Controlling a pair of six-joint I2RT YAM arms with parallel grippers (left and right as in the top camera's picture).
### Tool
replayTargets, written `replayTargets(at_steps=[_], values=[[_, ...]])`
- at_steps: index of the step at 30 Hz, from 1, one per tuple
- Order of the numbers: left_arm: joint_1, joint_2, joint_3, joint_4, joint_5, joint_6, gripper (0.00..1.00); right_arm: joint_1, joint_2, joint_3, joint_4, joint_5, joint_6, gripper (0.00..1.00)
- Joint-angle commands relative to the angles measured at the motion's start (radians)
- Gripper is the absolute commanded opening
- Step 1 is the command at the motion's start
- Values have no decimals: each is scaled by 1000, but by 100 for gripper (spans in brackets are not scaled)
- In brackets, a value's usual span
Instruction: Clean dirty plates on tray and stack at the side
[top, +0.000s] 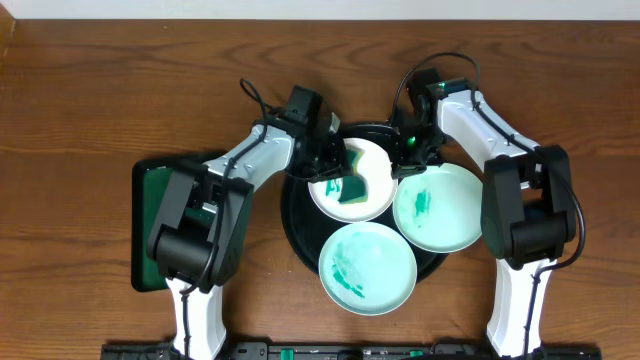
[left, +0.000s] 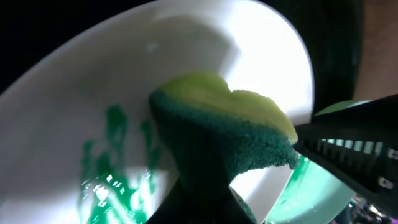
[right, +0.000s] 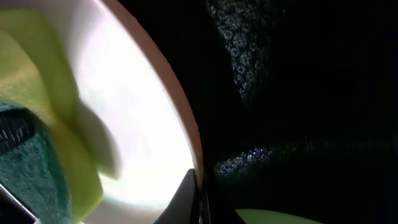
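While crowded, left fingers (left: 186, 211) tight on sponge (left: 224, 137), right fingers (right: 186, 199) tight on plate (right: 143, 124) edge.

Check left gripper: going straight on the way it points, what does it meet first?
The left gripper holds a sponge out front; right behind it lies the white plate. The sponge would press that plate first, if not touching already; depth is unclear.

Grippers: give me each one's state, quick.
Left gripper: shut on the sponge, which is against the plate.
Right gripper: shut on that plate's rim.
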Motion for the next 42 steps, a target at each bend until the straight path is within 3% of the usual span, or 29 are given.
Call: replayTargets(at_steps=[1,6,12,17,22,32,42], values=[[3,32,13,-77,-196,3,8,-2,1,16,-7,-13,-17,1],[3,32,81,-241,-391,8,7,-2,1,16,-6,-13,-17,1],[2,32,160,-349,-494,14,7,-2,1,16,-6,-13,-17,1],[-13,32,183,-315,-360,92,7,-2,1,16,-6,-13,-17,1],[-64,32,184,-264,-236,97,7,-2,1,16,-4,-13,-17,1],[-163,32,184,-201,-172,51,7,1,1,16,-6,-13,-17,1],[-119,34,184,-112,-167,-58,7,1,1,16,-14,-13,-17,1]])
